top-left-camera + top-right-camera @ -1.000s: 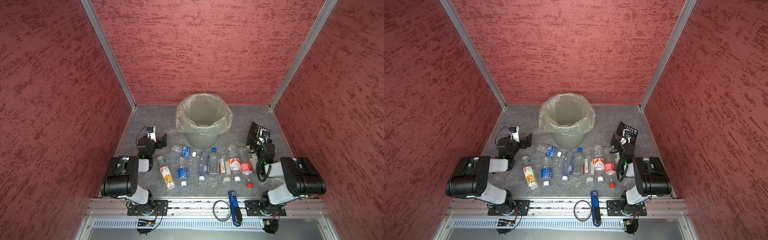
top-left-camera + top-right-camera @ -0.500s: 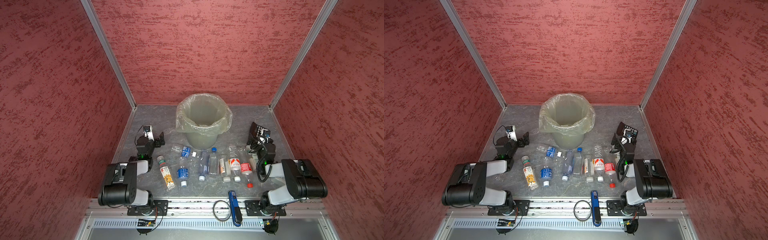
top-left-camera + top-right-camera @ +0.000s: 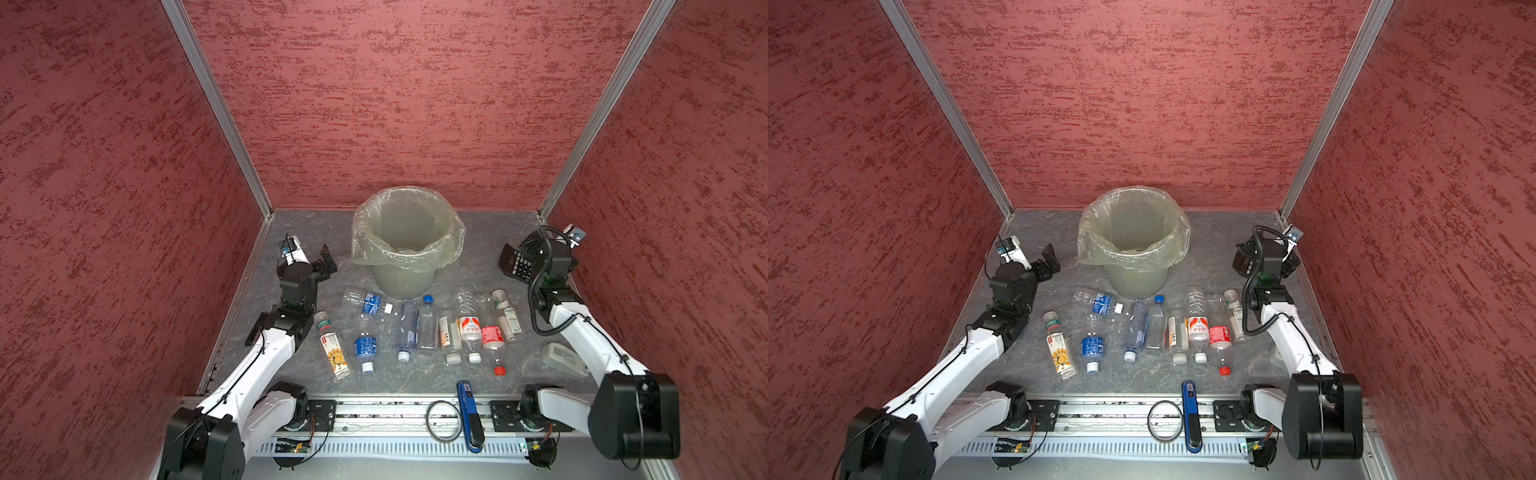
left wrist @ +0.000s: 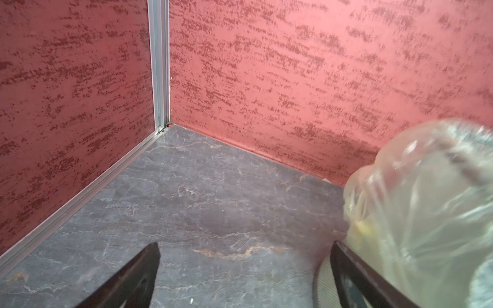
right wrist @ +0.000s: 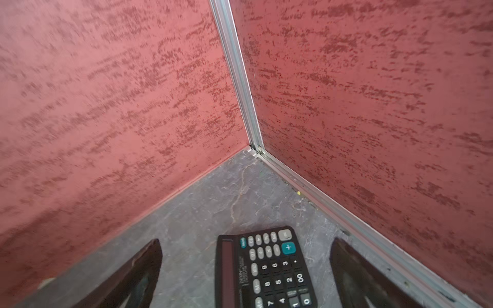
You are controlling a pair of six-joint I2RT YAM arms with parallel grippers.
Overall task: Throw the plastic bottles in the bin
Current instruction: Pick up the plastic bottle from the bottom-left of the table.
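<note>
Both arms rise wide-jawed and empty-handed, the left gripper (image 3: 325, 261) mid-frame just left of the bin (image 3: 401, 279), the right gripper (image 5: 245, 268) over the calculator (image 5: 278, 266), either side of the plastic bottles (image 3: 426, 328) lying in a row below the bin.

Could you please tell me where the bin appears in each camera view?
A top view: bin at centre back, behind the bottles.
A top view: same, centre back.
Left wrist: bin close beside the left gripper.
Right wrist: not in it.
Shared landmark: grey marbled floor.
</note>
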